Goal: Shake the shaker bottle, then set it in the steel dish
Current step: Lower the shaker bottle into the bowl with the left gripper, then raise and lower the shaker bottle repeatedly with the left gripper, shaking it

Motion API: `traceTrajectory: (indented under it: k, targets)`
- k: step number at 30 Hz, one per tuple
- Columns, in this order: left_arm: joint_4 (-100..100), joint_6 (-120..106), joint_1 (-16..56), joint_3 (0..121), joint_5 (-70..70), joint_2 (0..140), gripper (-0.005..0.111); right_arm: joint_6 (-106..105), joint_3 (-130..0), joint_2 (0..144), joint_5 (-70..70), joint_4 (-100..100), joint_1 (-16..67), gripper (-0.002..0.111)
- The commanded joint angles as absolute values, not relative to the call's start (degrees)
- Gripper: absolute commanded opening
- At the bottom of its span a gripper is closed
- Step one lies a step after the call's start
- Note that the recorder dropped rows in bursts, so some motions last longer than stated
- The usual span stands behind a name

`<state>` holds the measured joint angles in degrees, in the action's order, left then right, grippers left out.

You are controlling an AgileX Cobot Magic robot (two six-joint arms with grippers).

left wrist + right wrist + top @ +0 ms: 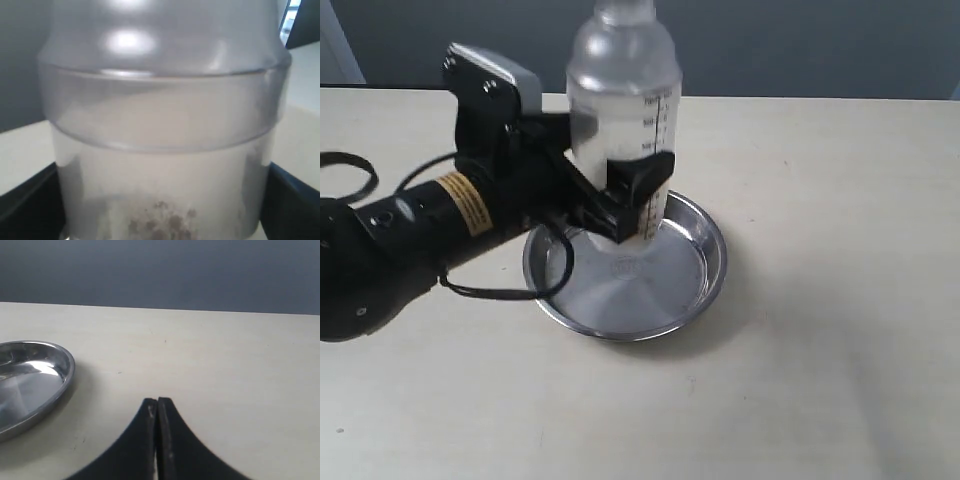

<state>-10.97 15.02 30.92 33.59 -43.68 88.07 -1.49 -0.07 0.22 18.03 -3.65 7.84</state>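
The frosted shaker bottle (622,110) stands upright over the far middle part of the steel dish (690,290), its cap cut off by the top edge. My left gripper (620,195) is shut on its lower body, black fingers on both sides. Whether its base touches the dish is hidden by the gripper. In the left wrist view the shaker bottle (160,130) fills the frame, brown granules (165,222) low inside it, with the dark fingers (295,205) at its sides. My right gripper (158,401) is shut with nothing in it, beside the steel dish (35,380).
The pale table (820,380) spreads around the dish. A black cable loop (345,175) lies at the far left behind my left arm (410,250). A dark wall runs along the table's far edge.
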Motion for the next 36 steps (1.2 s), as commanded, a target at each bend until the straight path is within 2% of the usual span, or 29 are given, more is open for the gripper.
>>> traceTrajectory:
  k: [1, 4, 7, 12, 16, 20, 24, 27, 29, 33, 36]
  targets:
    - [-10.54, 13.16, 30.99, 40.6, -49.51, 80.61, 0.0, -1.49, 0.0, 0.0, 17.49, -3.64, 8.06, -0.001]
    - [-7.23, 11.36, 30.99, 42.36, -34.45, 84.55, 0.0, -1.49, 0.0, 0.0, 17.49, -3.64, 8.06, -0.001]
    - [-7.36, 13.37, 31.76, 40.25, -35.92, 93.61, 0.0, -1.49, 0.0, 0.0, 17.49, -3.64, 8.06, -0.001]
    - [-7.13, 9.31, 34.48, 42.05, -45.37, 92.96, 0.0, -1.49, 0.0, 0.0, 17.49, -3.64, 8.06, -0.001]
    - [0.0, 3.35, 34.35, 48.32, -37.03, 89.42, 0.0, -1.49, 0.0, 0.0, 17.49, -3.64, 8.06, -0.001]
    - [0.57, 5.82, 34.47, 45.48, -34.3, 97.53, 0.0, -1.49, 0.0, 0.0, 17.49, -3.64, 8.06, -0.001]
    - [-8.01, 6.22, 34.47, 46.47, -35.51, 91.29, 0.0, -1.49, 0.0, 0.0, 17.49, -3.64, 8.06, -0.001]
    - [-5.93, 2.9, 34.35, 48.59, -34.79, 84.12, 0.0, -1.49, 0.0, 0.0, 17.49, -3.64, 8.06, -0.001]
    - [0.0, 2.67, 34.35, 45.26, -32.81, 85.92, 0.0, -1.49, 0.0, 0.0, 17.49, -3.64, 8.06, -0.001]
    - [1.56, 9.72, 34.46, 37.24, -38.26, 97.83, 0.0, -1.49, 0.0, 0.0, 17.49, -3.64, 8.06, -0.001]
    - [-9.69, 13.08, 34.46, 36.85, -47.61, 94.07, 0.0, -1.49, 0.0, 0.0, 17.49, -3.64, 8.06, -0.001]
